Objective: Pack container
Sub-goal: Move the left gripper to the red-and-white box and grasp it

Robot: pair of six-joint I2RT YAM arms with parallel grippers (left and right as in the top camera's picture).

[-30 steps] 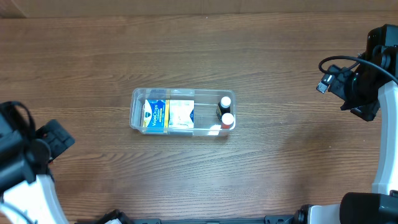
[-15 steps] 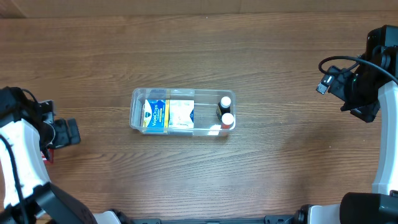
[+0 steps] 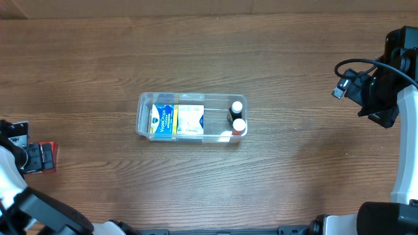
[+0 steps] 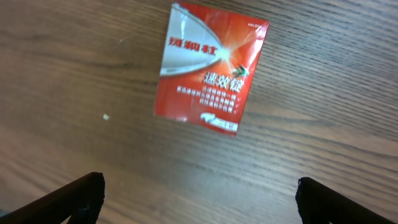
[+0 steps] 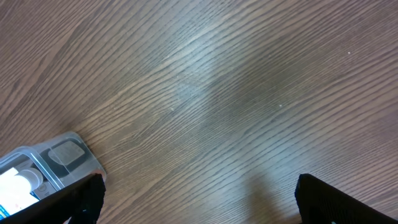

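Note:
The container [image 3: 142, 117] is a clear shallow tub in the middle of the table. It holds a blue box [image 3: 162, 120], a white box [image 3: 189, 119] and two white-capped bottles [image 3: 237, 116]. A red packet [image 3: 47, 156] lies flat at the table's far left edge. My left gripper [image 4: 199, 200] hovers open just short of the red packet [image 4: 211, 68], with nothing between its fingers. My right gripper [image 5: 199, 199] is open over bare wood to the right. One corner of the container [image 5: 59, 152] shows by its left finger.
The right arm [image 3: 379, 88] with its cable stands at the right edge. The left arm [image 3: 13, 163] is at the far left edge. Brown wood surrounds the container on all sides.
My left arm has come down toward the table at the left edge. The red packet now shows beside it. The right arm and container have not moved.

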